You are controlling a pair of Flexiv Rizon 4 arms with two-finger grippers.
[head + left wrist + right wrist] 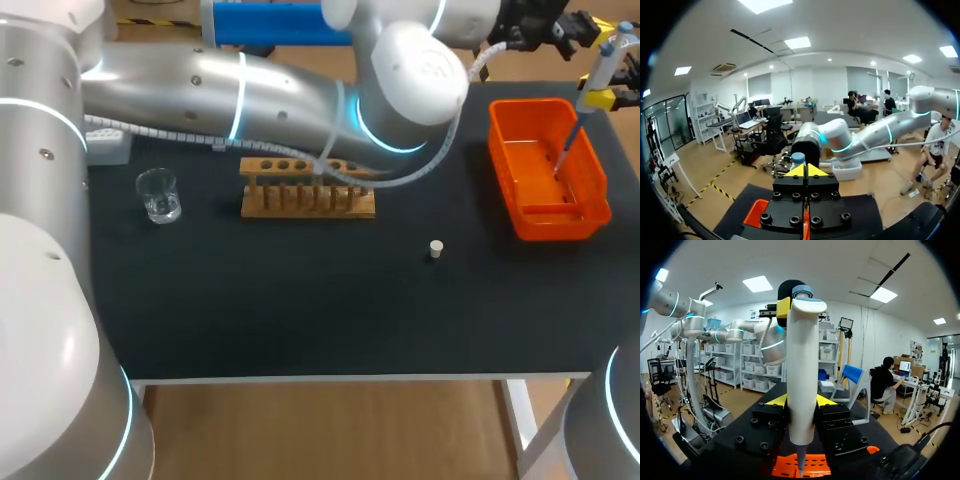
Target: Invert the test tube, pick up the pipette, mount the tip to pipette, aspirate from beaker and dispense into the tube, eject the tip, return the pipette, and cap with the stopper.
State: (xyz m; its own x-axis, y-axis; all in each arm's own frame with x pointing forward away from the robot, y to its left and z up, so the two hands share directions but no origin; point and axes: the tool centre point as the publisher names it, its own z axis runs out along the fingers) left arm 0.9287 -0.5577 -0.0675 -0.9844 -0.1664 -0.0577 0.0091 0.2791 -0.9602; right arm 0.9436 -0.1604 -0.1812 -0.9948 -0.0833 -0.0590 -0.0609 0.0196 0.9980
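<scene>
The right end effector (801,401) grips a white, blue-capped pipette (802,365), its yellow tips pressing the body from both sides. The pipette is held roughly upright. Its thin lower end hangs over an orange plastic bin (560,225) at 2 o'clock on the black worktop (300,310). The left end effector (807,171) has its tips closed together on nothing and sits just beside the pipette's cap. A small white stopper (436,248) stands at 3 o'clock from centre, apart from the bin. A wooden test tube rack (307,200) lies at 11 o'clock. A clear glass beaker (158,195) stands at 9 o'clock.
</scene>
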